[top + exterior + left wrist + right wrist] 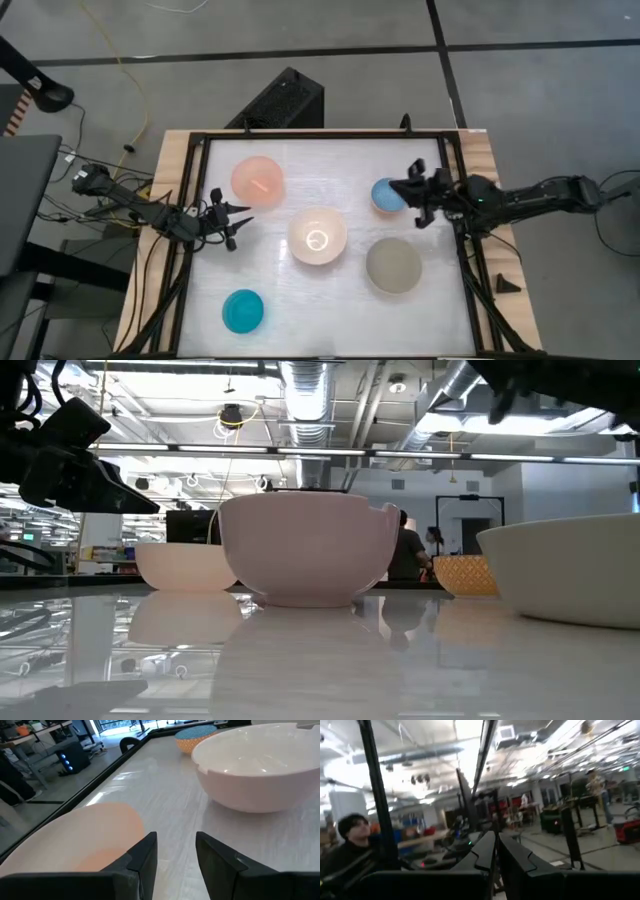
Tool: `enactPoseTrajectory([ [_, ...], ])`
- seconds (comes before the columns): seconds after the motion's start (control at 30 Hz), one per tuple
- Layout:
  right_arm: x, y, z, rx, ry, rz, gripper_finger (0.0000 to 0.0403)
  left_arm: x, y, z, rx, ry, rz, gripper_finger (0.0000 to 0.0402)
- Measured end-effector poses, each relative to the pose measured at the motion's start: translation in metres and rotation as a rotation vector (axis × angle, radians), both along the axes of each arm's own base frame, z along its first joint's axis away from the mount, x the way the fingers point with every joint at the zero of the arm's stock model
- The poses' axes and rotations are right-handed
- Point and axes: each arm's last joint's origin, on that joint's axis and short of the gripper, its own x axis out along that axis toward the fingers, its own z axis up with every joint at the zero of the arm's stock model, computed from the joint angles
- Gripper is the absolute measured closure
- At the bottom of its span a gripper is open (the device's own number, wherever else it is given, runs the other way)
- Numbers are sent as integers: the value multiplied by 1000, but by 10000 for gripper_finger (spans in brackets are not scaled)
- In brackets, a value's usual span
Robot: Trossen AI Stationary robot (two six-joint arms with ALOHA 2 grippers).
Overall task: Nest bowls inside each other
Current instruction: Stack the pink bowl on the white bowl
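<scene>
Several bowls stand on the white table, each on its base. The salmon-orange bowl (258, 180) is at the far left and the cream-white bowl (318, 237) in the middle. The grey-beige bowl (393, 265) is at the near right and the cyan bowl (243, 311) at the near left. The light blue bowl (384, 196) is at the far right. My left gripper (240, 222) hangs open beside the salmon bowl (85, 845), pointing toward the cream bowl (255, 770). My right gripper (412, 190) is raised above the light blue bowl's right side, shut (495, 840), tipped upward, with nothing between its fingers.
A black rail frame (456, 240) runs around the tabletop. A black box (285, 100) stands beyond the far edge. The right wrist view shows a person (350, 845) in the room beyond, and people stand far behind the table (410, 555).
</scene>
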Motion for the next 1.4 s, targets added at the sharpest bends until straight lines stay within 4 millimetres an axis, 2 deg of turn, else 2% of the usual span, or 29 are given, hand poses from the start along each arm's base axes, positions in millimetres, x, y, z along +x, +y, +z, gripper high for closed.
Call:
enactPoseTrajectory([
  [0.17,54,5,13,-61,100,0,349,0,0,0,0,0,1,276],
  [0.37,128,7,10,-144,258,-13,348,0,0,0,0,0,0,276],
  [0.47,169,4,6,-196,419,-24,339,0,0,0,0,0,1,276],
  [0.67,244,-7,-2,-295,704,-33,288,0,0,0,1,1,0,276],
  [0.8,285,-15,-9,-306,818,-30,240,0,0,0,1,1,0,276],
  [0.93,314,-22,-16,-353,902,-27,197,0,0,0,1,1,0,276],
  [1.07,335,-23,-29,-437,1000,-2,172,0,0,0,1,1,0,276],
  [1.2,350,-30,-36,-454,1064,4,168,0,0,0,1,1,0,276],
  [1.4,367,-45,-61,-539,1171,-6,168,0,0,0,1,1,1,276],
])
